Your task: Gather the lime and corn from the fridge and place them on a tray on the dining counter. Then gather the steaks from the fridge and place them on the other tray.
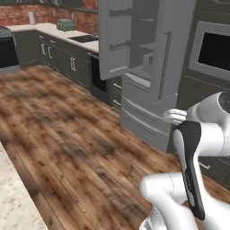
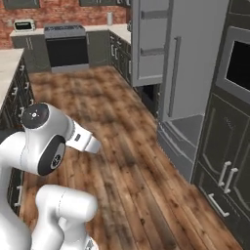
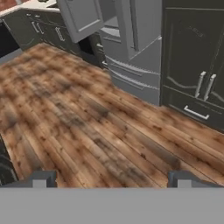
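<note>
Left base view sits behind the arm, on its left side, looking forward and down across the wooden floor [image 1: 67, 134] toward the fridge [image 1: 148, 67], which stands at middle distance with its left door swung open. Right base view looks from behind the arm on the other side, same floor, same fridge [image 2: 185, 63], seen more along its front, a bit nearer. Hand view rides low, angled down over the floor planks, with the fridge [image 3: 131, 48] and the dark cabinets [image 3: 192, 61] across the top. All three share the fridge front and the floor before it.
</note>
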Controlling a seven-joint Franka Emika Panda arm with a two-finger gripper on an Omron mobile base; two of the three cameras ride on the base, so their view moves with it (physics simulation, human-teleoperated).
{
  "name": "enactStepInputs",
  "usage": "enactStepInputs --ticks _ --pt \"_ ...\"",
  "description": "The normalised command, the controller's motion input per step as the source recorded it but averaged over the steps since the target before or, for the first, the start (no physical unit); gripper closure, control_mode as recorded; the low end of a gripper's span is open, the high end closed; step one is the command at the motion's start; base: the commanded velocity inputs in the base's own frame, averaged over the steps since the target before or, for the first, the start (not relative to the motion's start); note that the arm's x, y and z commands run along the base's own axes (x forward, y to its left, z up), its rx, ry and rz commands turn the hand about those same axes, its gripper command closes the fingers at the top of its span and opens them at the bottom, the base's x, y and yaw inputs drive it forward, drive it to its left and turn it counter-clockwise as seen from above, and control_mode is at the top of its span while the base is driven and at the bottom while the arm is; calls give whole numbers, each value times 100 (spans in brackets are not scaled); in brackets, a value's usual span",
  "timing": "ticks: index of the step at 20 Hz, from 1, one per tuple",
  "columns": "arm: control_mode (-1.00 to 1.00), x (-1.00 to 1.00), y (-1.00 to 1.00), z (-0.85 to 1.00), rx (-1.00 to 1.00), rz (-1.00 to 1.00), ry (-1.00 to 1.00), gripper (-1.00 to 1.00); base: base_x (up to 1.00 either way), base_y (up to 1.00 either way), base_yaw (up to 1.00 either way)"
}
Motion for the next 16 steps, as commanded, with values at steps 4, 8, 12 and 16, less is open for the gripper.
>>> enactStepInputs --ticks 4,8,12,16 --pt "100 0 0 0 0 0 0 -100 80 -15 19" --pt "100 0 0 0 0 0 0 -100 82 -5 19" --pt "100 0 0 0 0 0 0 -100 82 -1 18" --pt "100 0 0 0 0 0 0 -100 74 -1 7"
